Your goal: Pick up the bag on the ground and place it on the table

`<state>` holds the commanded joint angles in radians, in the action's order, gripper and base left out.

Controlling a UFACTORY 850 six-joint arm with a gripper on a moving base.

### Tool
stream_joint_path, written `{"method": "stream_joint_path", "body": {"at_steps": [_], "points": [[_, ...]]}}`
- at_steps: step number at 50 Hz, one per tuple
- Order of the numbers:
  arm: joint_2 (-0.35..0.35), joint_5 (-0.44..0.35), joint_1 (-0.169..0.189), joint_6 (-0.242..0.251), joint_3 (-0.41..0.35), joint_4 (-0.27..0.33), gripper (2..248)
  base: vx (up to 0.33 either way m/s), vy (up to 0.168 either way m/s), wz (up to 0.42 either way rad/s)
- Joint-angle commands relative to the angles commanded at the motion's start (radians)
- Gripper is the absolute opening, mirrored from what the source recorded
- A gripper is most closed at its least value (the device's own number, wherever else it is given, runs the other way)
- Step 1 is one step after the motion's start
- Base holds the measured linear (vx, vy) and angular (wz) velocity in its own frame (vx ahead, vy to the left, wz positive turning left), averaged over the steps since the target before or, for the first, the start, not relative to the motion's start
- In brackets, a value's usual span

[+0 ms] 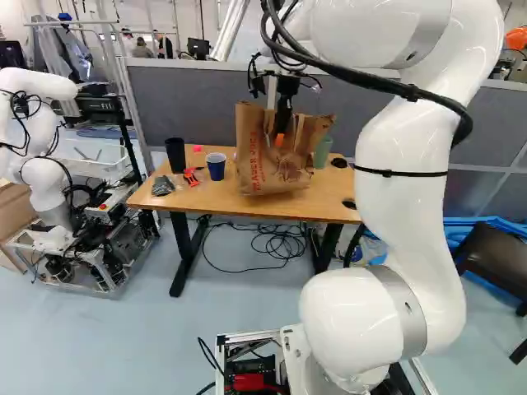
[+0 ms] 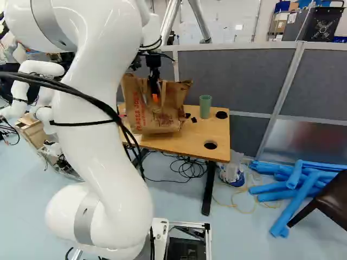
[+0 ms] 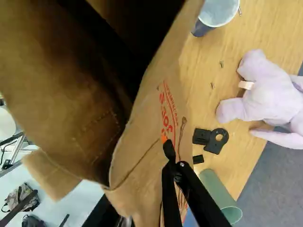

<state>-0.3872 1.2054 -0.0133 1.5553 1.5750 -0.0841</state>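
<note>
The brown paper bag [image 1: 263,171] is upright, slightly tilted, over the middle of the wooden table [image 1: 325,206]; whether its bottom touches the tabletop I cannot tell. My gripper [image 1: 280,138] points down at the bag's upper part, an orange pad showing against the paper. In the wrist view the gripper [image 3: 160,147] is shut on the wall of the bag [image 3: 142,137], near its open mouth. One finger lies along the printed outside; the other is mostly hidden by paper. The table [image 3: 208,61] shows beyond the bag's printed side.
On the table are a black cup [image 1: 175,154], a blue cup [image 1: 216,165], a red tool [image 1: 191,177], a green cup [image 2: 205,106] and a lilac plush toy [image 3: 272,97]. Another robot [image 1: 45,164] stands left. Grey partitions [image 2: 233,76] rise behind; blue foam tubes [image 2: 295,189] lie right.
</note>
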Motion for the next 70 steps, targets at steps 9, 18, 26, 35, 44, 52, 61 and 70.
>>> {"method": "stream_joint_path", "body": {"at_steps": [9, 18, 26, 35, 44, 52, 61, 70], "points": [[-0.024, 0.000, 0.000, 0.000, -0.001, 0.000, 18, 0.000, 0.000, 0.000], [-0.048, 0.000, 0.000, 0.000, -0.001, 0.000, 18, 0.000, 0.000, 0.000], [-0.070, 0.000, 0.000, 0.000, 0.000, 0.000, 18, 0.000, 0.000, 0.000], [-0.087, 0.000, 0.000, 0.000, 0.001, 0.000, 18, 0.000, 0.000, 0.000], [-0.089, 0.000, 0.000, 0.000, 0.001, 0.000, 18, 0.000, 0.000, 0.000], [-0.089, 0.000, 0.000, 0.000, 0.001, 0.000, 20, 0.000, 0.000, 0.000], [-0.089, 0.000, 0.000, 0.000, 0.001, 0.000, 47, 0.000, 0.000, 0.000], [-0.089, 0.000, 0.000, 0.000, 0.001, 0.000, 115, 0.000, 0.000, 0.000]]}}
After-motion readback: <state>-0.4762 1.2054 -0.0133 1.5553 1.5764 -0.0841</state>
